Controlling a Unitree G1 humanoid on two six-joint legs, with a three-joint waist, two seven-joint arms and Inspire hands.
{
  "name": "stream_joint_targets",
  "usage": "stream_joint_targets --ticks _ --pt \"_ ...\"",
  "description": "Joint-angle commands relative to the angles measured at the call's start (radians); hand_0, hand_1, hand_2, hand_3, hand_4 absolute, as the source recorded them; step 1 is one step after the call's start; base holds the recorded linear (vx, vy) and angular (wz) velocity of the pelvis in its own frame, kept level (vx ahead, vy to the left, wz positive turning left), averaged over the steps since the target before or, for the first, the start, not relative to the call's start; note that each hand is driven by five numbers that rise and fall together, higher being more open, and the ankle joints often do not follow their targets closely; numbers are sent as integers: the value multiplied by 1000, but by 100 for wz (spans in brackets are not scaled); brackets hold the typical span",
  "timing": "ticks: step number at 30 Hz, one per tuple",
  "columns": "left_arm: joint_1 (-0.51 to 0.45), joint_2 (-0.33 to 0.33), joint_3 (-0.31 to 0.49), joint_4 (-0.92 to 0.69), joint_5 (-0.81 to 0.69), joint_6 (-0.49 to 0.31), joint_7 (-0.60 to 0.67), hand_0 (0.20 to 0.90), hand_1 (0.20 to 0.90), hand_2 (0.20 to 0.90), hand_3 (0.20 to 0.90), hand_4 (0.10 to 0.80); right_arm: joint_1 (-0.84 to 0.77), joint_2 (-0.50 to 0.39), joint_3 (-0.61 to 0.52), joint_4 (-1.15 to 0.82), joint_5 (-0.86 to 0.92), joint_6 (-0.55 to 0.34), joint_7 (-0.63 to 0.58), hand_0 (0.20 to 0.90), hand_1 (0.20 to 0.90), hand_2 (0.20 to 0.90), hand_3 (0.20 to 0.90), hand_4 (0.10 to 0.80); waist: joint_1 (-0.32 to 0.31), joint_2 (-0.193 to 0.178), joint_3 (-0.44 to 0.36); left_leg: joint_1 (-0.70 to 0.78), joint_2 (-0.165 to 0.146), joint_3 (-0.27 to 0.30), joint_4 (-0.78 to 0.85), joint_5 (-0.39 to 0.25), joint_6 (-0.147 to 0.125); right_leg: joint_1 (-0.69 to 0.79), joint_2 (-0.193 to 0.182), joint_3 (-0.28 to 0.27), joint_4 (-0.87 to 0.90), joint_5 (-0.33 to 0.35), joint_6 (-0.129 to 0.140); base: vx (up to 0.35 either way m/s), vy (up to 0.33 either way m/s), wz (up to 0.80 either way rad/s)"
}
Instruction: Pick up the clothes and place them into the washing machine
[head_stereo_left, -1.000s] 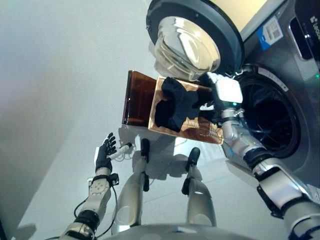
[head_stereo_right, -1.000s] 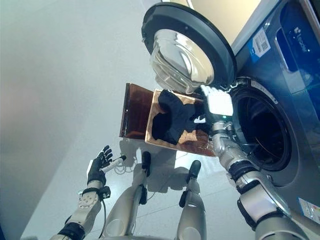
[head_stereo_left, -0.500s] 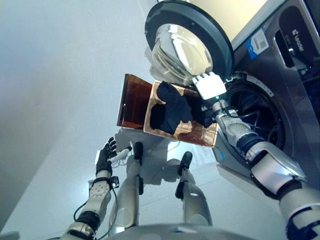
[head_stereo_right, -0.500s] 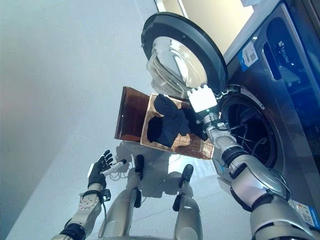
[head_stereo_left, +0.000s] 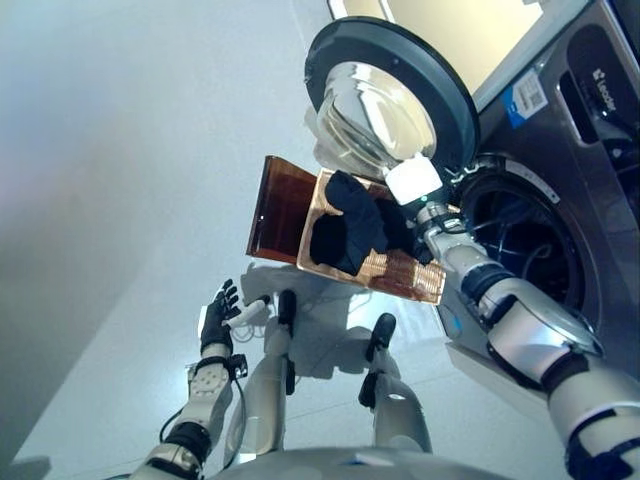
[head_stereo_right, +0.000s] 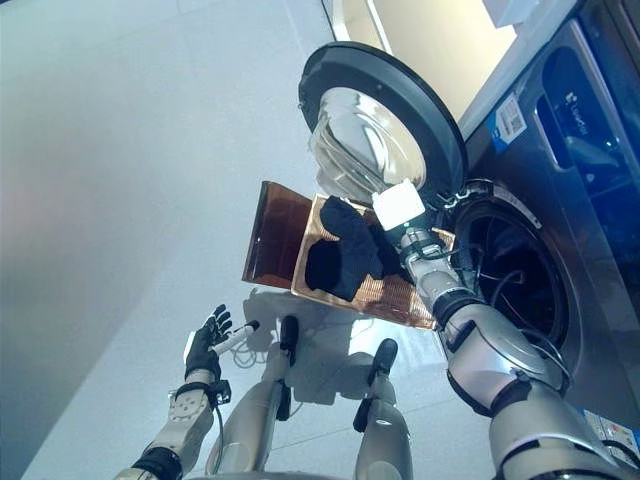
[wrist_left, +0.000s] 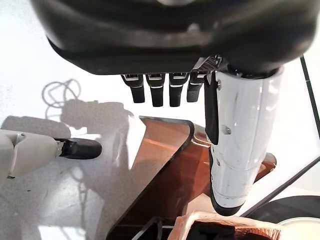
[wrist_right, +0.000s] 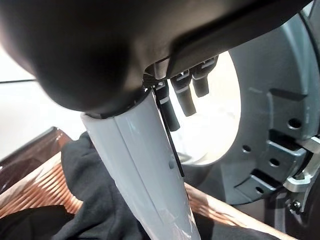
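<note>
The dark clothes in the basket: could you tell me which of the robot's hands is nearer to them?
The right. The right hand hangs directly over the dark clothes in the copper basket, by the open washer door. The left hand is low, well away, fingers straight, holding nothing.

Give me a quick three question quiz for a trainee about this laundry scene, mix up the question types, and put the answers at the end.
1. True or false: the washing machine door is shut.
2. Where are the dark clothes lying? A) inside the drum B) in the copper-coloured basket C) in the left hand
3. Fill in: the right hand, fingers straight and holding nothing, is above the ____ beside the open door.

Key:
1. False: it is swung wide open, showing the dark drum.
2. B
3. clothes
</note>
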Motion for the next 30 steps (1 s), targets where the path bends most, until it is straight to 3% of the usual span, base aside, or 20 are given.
stream_joint_targets --ticks 1,23,30 --pt "-101 38 -21 32 26 -31 31 900 900 900 900 800 -80 191 45 -52 -11 -103 -44 900 900 900 900 800 81 -64 31 41 -39 21 -9 -49 -78 18 -66 -28 74 15 27 25 -3 5" --pt "-114 48 -2 162 77 -8 36 900 900 900 900 800 19 292 26 30 21 -120 -29 900 900 900 900 800 95 -104 -40 150 -53 -13 -9 -74 -68 172 -61 -82 59 -12 31 25 -17 13" --pt "-113 48 4 160 71 -15 37 900 900 900 900 800 45 267 22 48 6 -120 -28 900 900 900 900 800 95 -109 -45 146 -55 -20 -9 -74 -66 174 -58 -88 58 -15 30 0 -7 8"
